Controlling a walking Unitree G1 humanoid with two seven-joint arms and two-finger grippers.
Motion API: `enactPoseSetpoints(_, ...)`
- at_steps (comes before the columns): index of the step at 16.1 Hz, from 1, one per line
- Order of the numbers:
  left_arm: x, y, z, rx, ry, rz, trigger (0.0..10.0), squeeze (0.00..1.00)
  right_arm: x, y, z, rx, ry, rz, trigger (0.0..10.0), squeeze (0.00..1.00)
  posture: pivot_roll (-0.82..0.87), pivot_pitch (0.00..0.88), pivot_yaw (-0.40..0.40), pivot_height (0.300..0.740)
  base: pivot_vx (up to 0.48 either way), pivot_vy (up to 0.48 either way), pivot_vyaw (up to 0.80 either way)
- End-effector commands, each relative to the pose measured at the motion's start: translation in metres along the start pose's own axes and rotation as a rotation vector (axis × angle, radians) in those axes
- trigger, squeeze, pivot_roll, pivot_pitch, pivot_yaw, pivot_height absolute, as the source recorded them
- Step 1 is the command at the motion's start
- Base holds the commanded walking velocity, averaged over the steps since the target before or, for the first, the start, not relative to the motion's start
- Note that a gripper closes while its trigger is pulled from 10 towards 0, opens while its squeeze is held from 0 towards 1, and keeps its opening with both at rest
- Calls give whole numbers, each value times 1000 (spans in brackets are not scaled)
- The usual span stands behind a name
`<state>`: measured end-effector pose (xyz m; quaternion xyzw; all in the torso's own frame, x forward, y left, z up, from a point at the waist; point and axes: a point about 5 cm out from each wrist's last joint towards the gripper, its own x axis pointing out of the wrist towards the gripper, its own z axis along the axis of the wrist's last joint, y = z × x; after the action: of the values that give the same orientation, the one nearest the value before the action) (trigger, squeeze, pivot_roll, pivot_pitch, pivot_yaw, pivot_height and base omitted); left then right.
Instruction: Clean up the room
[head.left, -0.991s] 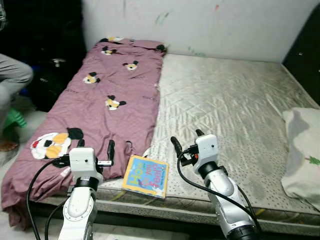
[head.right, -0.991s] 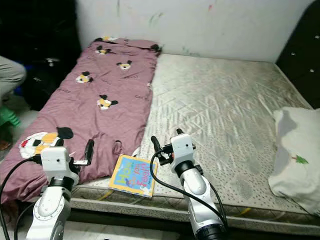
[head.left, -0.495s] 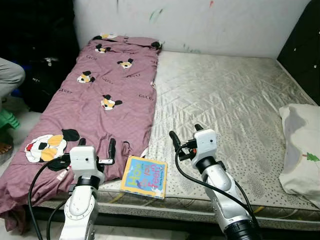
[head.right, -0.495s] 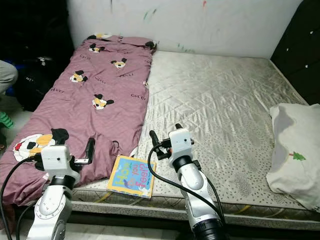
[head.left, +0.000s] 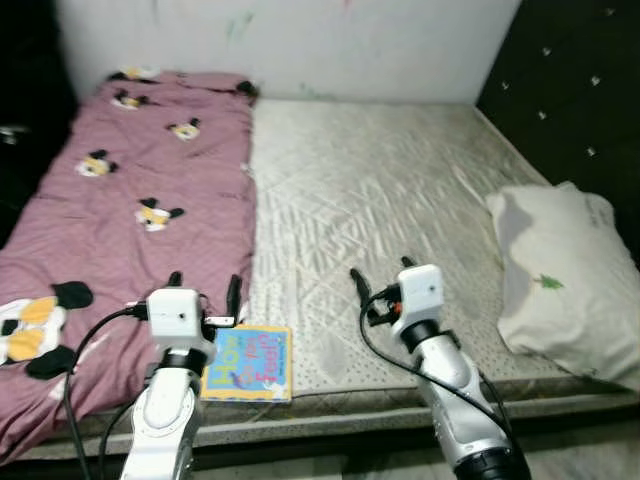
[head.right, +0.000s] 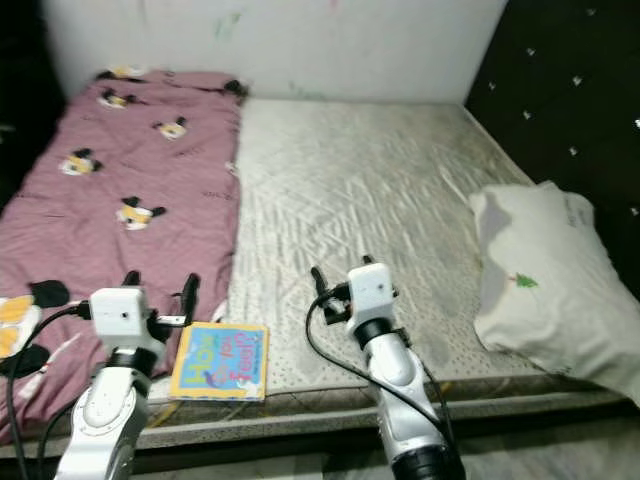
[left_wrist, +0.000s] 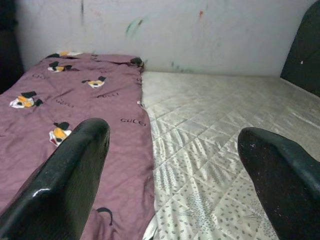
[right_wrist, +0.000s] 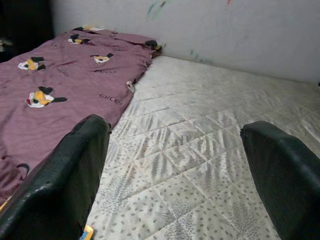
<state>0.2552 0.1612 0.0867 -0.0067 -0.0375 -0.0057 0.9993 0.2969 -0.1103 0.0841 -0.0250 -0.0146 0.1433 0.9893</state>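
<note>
The left gripper (head.left: 204, 291) and right gripper (head.left: 379, 278) hover over the mattress's (head.left: 380, 190) near edge, fingers spread apart and empty. A colourful book (head.left: 248, 362) lies between them, just beside the left gripper. Beyond the left gripper spreads a purple blanket (head.left: 120, 190); a white pillow (head.left: 555, 270) rests well off to the right gripper's right.

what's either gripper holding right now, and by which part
Nothing. The left gripper and right gripper both hover open over the mattress; the book lies untouched.

On the purple blanket (left_wrist: 75, 100) before me the word "GUCCI" is printed several times among the cartoon mice; the picture book (head.left: 248, 362) at the mattress edge bears large coloured letters, too blurred for me to read.
</note>
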Motion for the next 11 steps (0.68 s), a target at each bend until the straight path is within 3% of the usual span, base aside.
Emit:
enactPoseSetpoints(1,-2,3,0,-5,10,13,10000,0,4,5,5,-2,-10,22,10000,0,76,85,-56,740,0,0,0)
enactPoseSetpoints(7,1,-1,-2,3,17,9,10000,0,4,4,4,-11,-6,27,10000,0,77,72,-59,740,0,0,0)
enactPoseSetpoints(11,6,-11,-2,4,14,-43,10000,0,6,5,8,-11,-35,10,10000,0,50,46,-12,740,0,0,0)
